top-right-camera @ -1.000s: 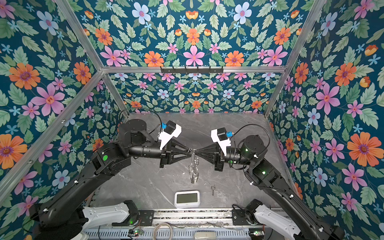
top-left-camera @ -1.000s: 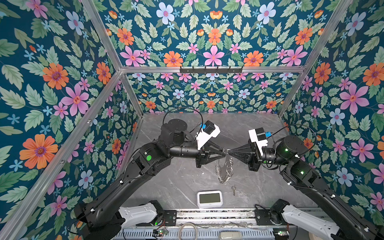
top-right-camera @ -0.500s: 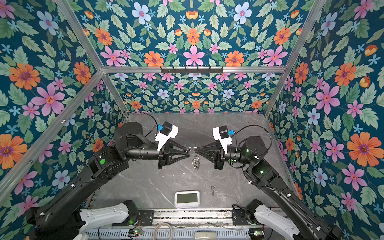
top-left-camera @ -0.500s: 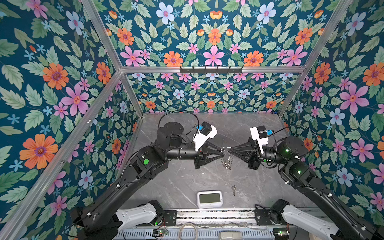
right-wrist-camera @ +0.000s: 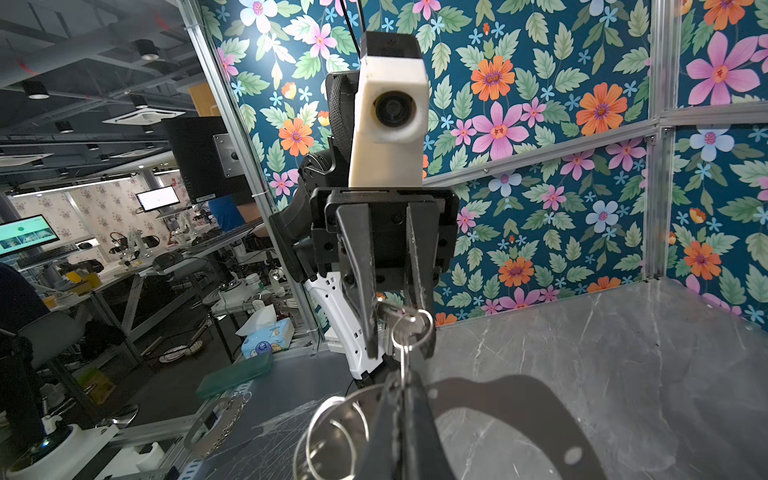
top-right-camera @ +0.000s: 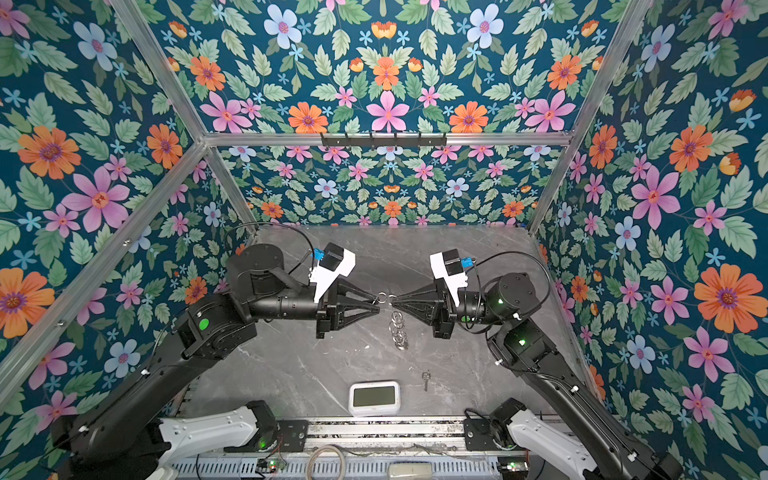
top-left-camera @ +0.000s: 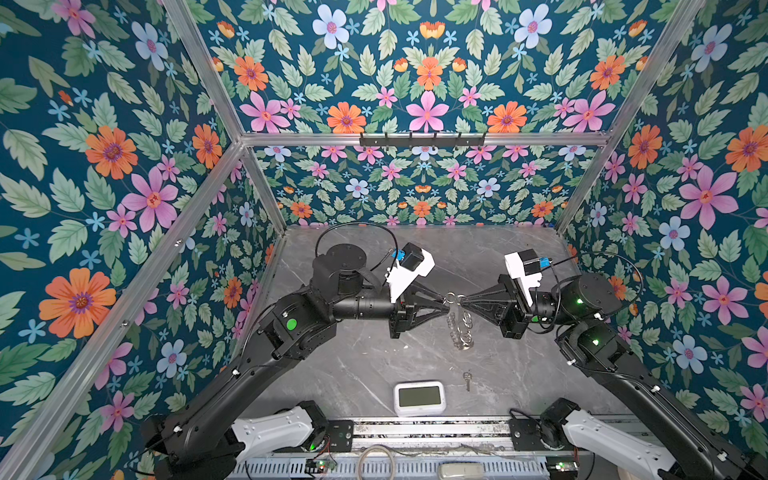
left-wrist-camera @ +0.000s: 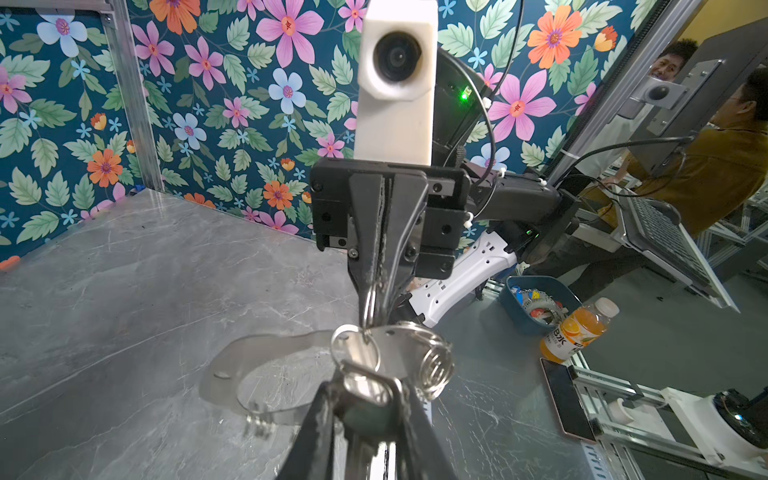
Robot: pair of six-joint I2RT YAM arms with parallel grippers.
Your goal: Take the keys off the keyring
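Note:
Both grippers meet tip to tip in mid-air over the grey table. My left gripper [top-left-camera: 447, 303] [top-right-camera: 377, 303] [left-wrist-camera: 370, 388] is shut on the rounded head of a small silver key [left-wrist-camera: 365, 384] [right-wrist-camera: 392, 313]. That key hangs on a split ring of the keyring. Facing it, my right gripper [top-left-camera: 464, 302] [top-right-camera: 394, 302] [right-wrist-camera: 405, 378] is shut on the keyring at one of its rings. The keyring [top-left-camera: 459, 332] [top-right-camera: 399, 332], a translucent C-shaped plate [left-wrist-camera: 232, 370] [right-wrist-camera: 519, 399] edged with silver rings, dangles below the tips. A second key [top-left-camera: 467, 379] [top-right-camera: 424, 379] lies loose on the table.
A white clock [top-left-camera: 419, 397] [top-right-camera: 374, 397] lies near the table's front edge, left of the loose key. Flowered walls close in the back and both sides. A metal rail [top-left-camera: 415, 432] runs along the front between the arm bases.
The grippers stay tip to tip at about the same spot. The left arm has shifted slightly, and the hanging keyring has swung a little below the tips.

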